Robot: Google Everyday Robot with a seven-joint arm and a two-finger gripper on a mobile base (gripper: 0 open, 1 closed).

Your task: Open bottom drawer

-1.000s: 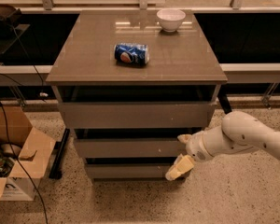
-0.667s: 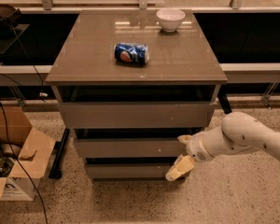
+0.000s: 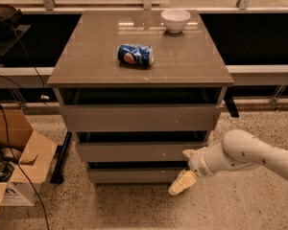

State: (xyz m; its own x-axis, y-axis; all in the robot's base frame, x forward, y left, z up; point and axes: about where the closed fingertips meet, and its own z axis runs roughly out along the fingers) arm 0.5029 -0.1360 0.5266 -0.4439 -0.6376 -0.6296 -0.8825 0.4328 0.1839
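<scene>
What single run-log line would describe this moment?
tool: open, at right end of bottom drawer front | can: lying on cabinet top | bowl: upright, far edge

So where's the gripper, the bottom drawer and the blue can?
bottom drawer (image 3: 129, 176): camera view, middle of its front panel.
gripper (image 3: 181, 171): camera view, midway between its fingertips, at that drawer's right end.
blue can (image 3: 135, 54): camera view, its side.
</scene>
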